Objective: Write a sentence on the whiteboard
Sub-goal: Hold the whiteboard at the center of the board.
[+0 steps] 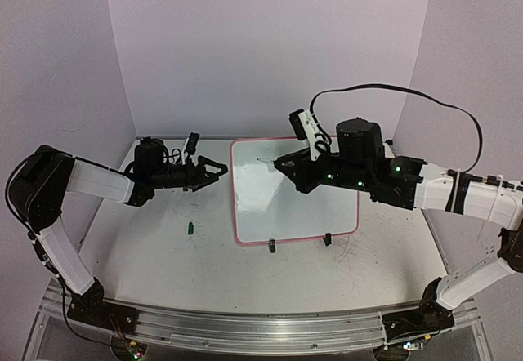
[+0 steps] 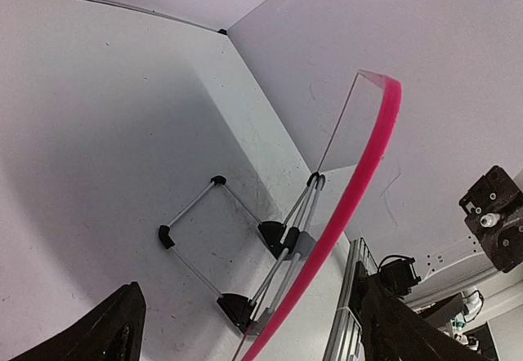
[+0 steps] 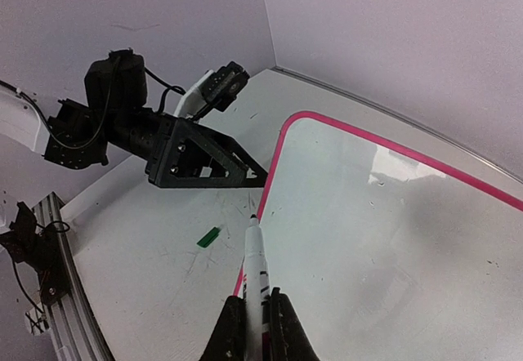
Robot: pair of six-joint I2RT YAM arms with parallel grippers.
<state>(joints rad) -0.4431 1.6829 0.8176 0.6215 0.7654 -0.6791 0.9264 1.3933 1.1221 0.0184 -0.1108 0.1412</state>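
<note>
Right hand (image 3: 255, 300) clamped on marker (image 3: 255, 251), tip toward whiteboard (image 3: 392, 230) frame, left hand (image 1: 221, 169) apart

The whiteboard (image 1: 270, 206) stands propped a little right of the table's (image 1: 163, 271) middle, with its wire stand (image 2: 196, 230) behind it and two clips (image 1: 272, 246) on its near edge. The left gripper (image 1: 221, 167) sits just beside the board's left edge (touching or not, I cannot tell). Over the board hangs the right gripper (image 3: 257, 322), a marker (image 3: 255, 255) between its fingers, with the tip near the far left corner. A small cap (image 1: 189, 229) lies on the table left of the board, nearer the front.
</note>
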